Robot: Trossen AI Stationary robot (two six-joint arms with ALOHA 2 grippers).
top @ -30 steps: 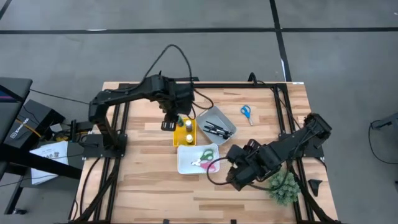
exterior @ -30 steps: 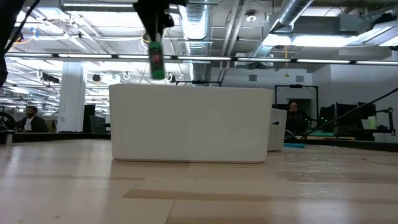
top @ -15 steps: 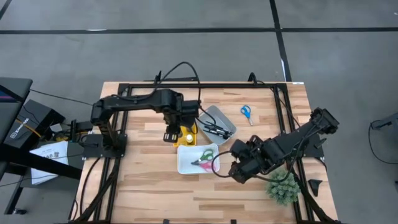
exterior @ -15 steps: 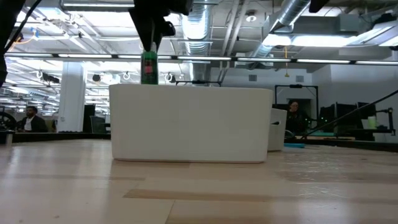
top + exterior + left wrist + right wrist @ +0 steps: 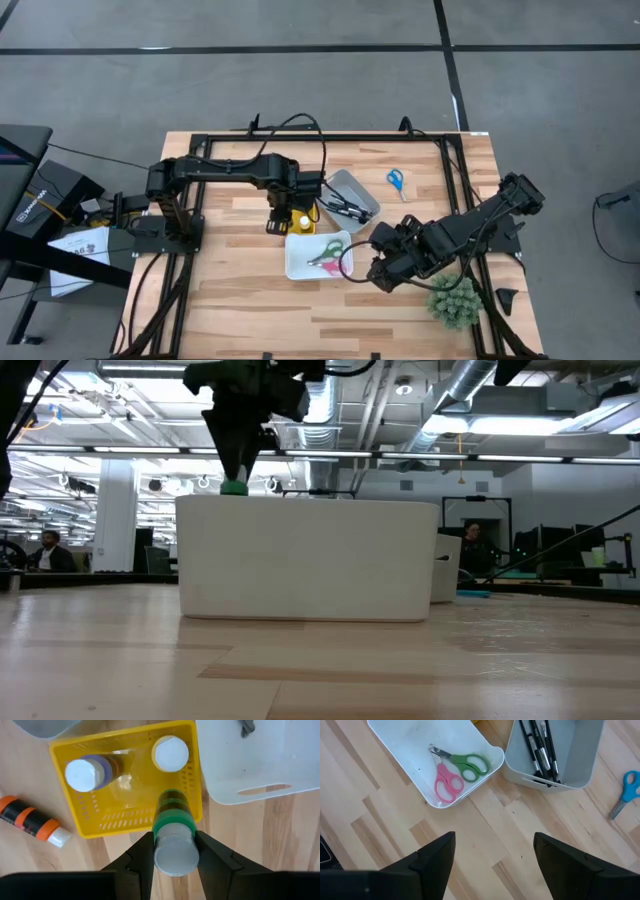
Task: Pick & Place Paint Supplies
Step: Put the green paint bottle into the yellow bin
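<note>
Nearest me, my right claw [image 5: 385, 272] hung spread and empty; pink and green scissors [image 5: 456, 771] lay binned; my left claw [image 5: 173, 854] gripped the green bottle [image 5: 171, 836] above the yellow basket [image 5: 191, 775]; orange bottle [image 5: 33, 820] and far blue scissors [image 5: 396, 181] remained on the tabletop [image 5: 230, 290].

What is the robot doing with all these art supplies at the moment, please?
The left hand holds a green paint bottle over the yellow basket, where two bottles already stand. An orange bottle lies on the table beside it. The right hand waits open near the white tray with the pink and green scissors; blue scissors remain out.
</note>
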